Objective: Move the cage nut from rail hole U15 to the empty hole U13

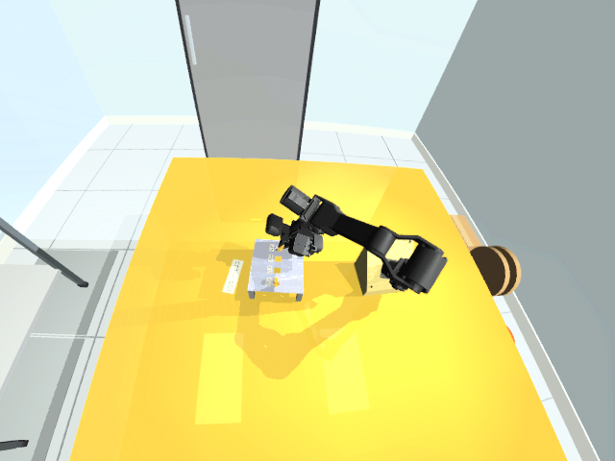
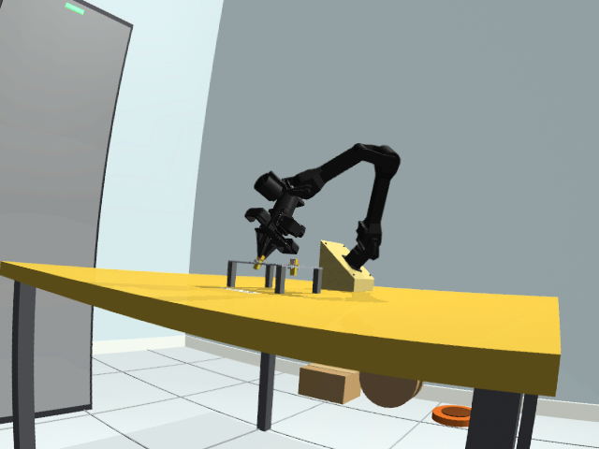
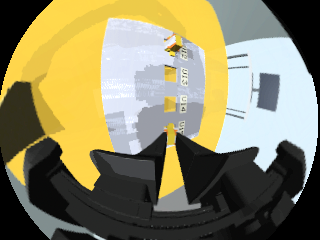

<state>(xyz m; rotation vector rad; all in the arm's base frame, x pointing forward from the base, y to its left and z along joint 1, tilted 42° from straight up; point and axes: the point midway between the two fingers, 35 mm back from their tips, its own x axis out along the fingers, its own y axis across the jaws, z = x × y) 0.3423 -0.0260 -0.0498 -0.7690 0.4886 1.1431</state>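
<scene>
1. We see one black six-joint arm [image 1: 355,228] [image 2: 341,162] on one pale-yellow wedge-shaped base [image 1: 370,282] [image 2: 333,272], over one glossy yellow table [image 1: 397,347] [image 2: 338,309] [image 3: 65,65].
2. We count one black two-fingered gripper [image 1: 281,246] [image 2: 260,257] [image 3: 171,134], its narrow tips clenched on one small yellow cage nut [image 1: 280,249] [image 2: 258,264] [image 3: 171,136].
3. That nut is at U15, leaning in the exterior view and reaching both above and below the plate's level (we cannot tell whether its wings are free of the hole edges).
4. We have one grey-white rectangular rail plate [image 1: 293,273] [image 2: 307,267] [image 3: 125,50], raised on four dark square legs [image 1: 251,294] [image 2: 280,279].
5. We count four holes in one row. Two are empty: the square hole U13 [image 1: 277,270] [image 3: 170,73] and the square hole U14 [image 1: 278,258] [image 3: 170,104].
6. One other yellow-and-orange nut [image 1: 276,281] [image 2: 293,267] [image 3: 173,44] sits at U12, well apart from the gripper.
7. We see four small white labels [image 3: 184,77] beside the holes; the U15 one is partly hidden.
8. One flat white printed strip [image 1: 232,276] [image 2: 240,291] lies on the table near the plate.
</scene>
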